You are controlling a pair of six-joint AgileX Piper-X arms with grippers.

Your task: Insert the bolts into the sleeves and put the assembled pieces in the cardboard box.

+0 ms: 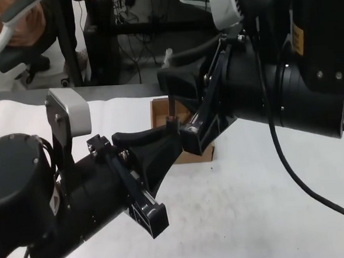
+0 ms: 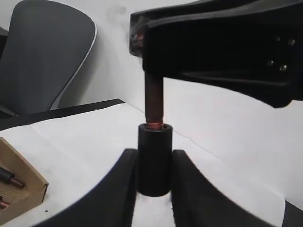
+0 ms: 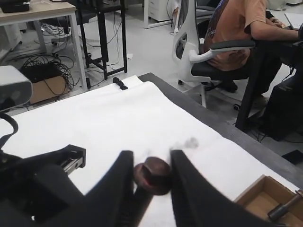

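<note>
over the white-covered bench (image 1: 282, 216), near the open cardboard box (image 2: 33, 189), the two sets of black jaws meet, one above the other. the left jaws are clamped on the sides of an upright black sleeve (image 2: 154, 161). the right jaws, coming in from above, are clamped on the head of a coppery bolt (image 2: 153, 99), which stands straight with its lower end in the sleeve's mouth. a few copper-tipped pieces (image 2: 9, 176) lie inside the box.

Place: robotics lab in an office-type rm.
Signs: white-covered worktop (image 3: 118, 118); swivel chair (image 3: 213, 71); desk (image 3: 38, 9) on metal legs; loose cables (image 3: 35, 71) on grey floor.
</note>
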